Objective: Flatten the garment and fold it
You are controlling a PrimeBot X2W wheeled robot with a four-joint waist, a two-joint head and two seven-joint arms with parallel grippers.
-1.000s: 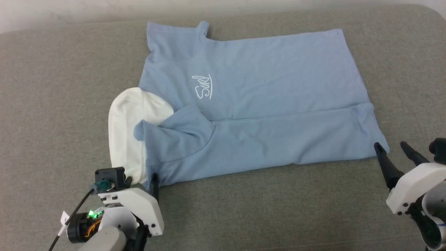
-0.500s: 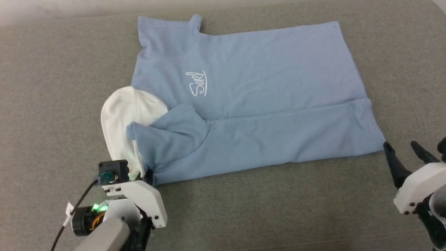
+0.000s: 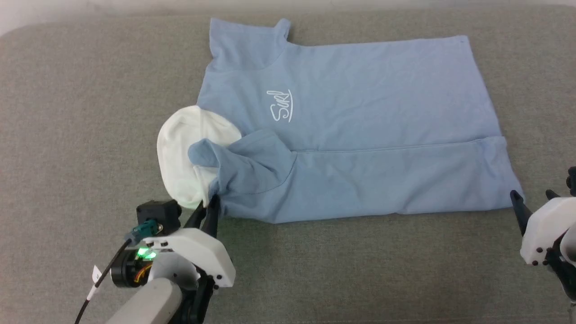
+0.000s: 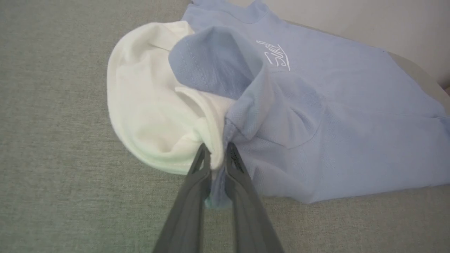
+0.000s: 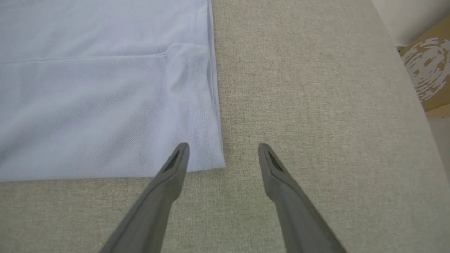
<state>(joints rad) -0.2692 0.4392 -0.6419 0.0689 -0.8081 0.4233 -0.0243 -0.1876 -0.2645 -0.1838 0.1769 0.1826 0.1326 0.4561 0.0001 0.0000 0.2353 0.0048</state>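
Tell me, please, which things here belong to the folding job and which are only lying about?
Belong to the job:
- shirt
- left gripper, shut on the shirt's edge beside the white hood
- right gripper, open at the hem corner

Only lying about:
- brown box, beyond the edge of the grey surface that the shirt lies on

Between left pincer [image 3: 210, 201] and right pincer [image 3: 532, 194], garment [image 3: 360, 135] on padded surface [image 3: 90, 90]

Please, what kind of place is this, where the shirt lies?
Probably an indoor test room or workroom: a broad grey cloth-covered surface bears the hooded shirt, a plain pale wall stands behind, and a cardboard box sits beside it.
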